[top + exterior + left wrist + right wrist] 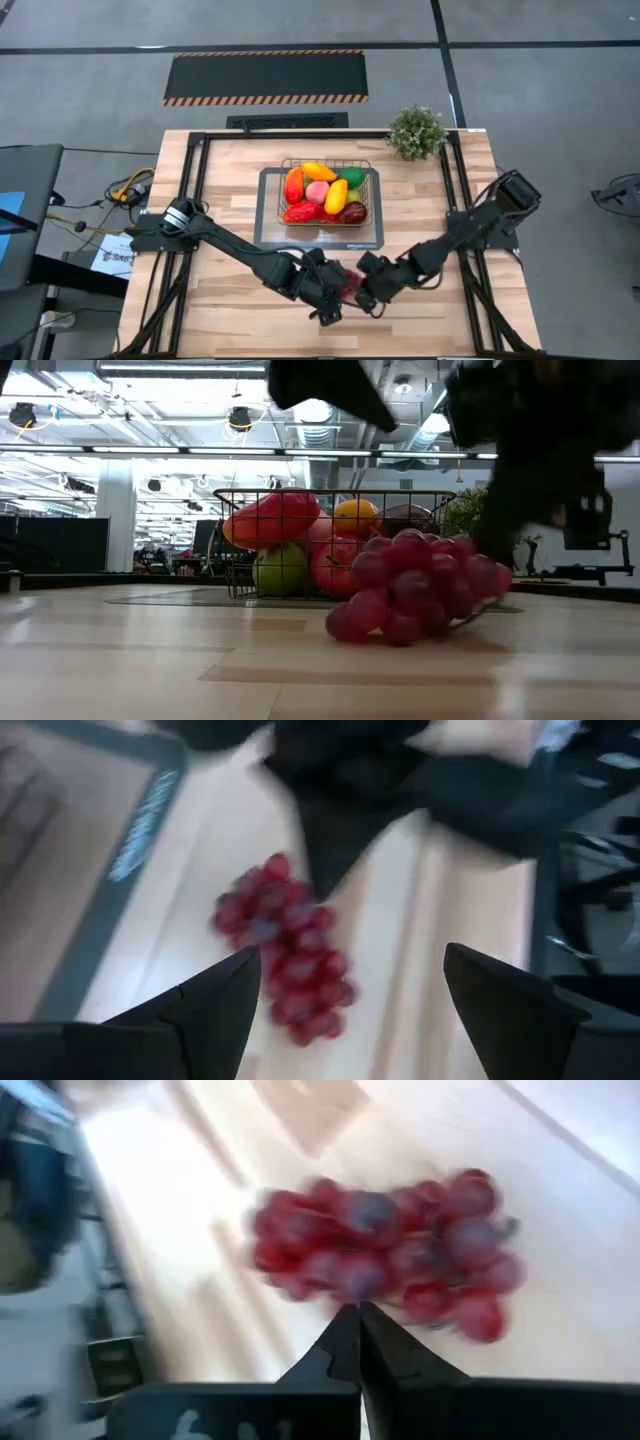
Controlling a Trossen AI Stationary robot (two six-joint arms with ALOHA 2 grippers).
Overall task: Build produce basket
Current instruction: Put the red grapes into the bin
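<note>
The grape bunch [415, 585] lies on the wooden surface [230, 310], in front of the basket [372, 190] of produce [320, 195]. The left gripper [345, 1000] hovers over it, fingers apart. The right gripper [358, 1320], fingers pressed together, points at the grapes from just beside them.

1. One grape bunch [349, 284] lies on the bench [230, 180] between my two end effectors, left [331, 298] and right [366, 292].
2. One wire basket [373, 178] stands beyond them on one grey tray [268, 215].
3. I count about seven pieces of produce [337, 196] in the basket; some may be hidden.
4. One potted plant [416, 132] sits beyond my right end effector.
</note>
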